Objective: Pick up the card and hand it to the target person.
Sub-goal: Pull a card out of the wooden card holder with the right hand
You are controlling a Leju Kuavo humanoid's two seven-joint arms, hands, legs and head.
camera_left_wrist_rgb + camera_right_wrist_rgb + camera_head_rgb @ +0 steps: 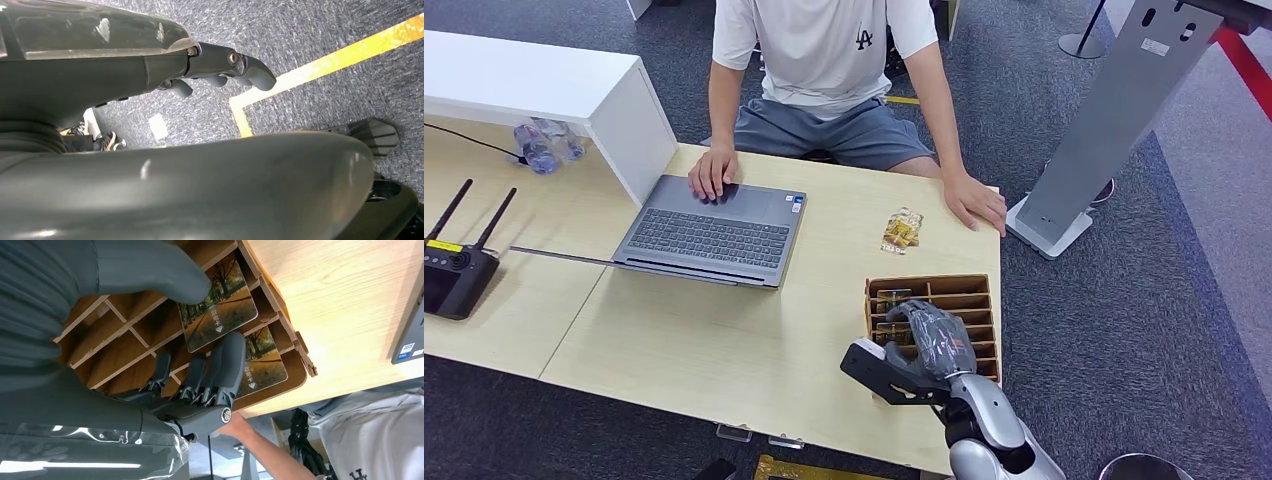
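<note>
A wooden slotted rack (980, 290) stands at the table's front right corner, and my right hand (929, 338) is down over it. In the right wrist view a card with an autumn road picture (220, 310) sits tilted across the rack's dividers (125, 320), between my open thumb (150, 270) and fingers, not yet pinched. A second, similar card (265, 365) lies in the slot beside it. The seated person (824, 60) faces me across the table, one hand (976, 204) flat on the wood beyond the rack. My left hand (220, 62) hangs over the carpet, holding nothing.
An open laptop (709, 232) lies mid-table under the person's other hand (712, 172). A small yellow packet (902, 230) lies beyond the rack. At the left are a black controller with antennas (454, 275), a white shelf (554, 90) and bottles (549, 145). A grey stand (1114, 120) rises at the right.
</note>
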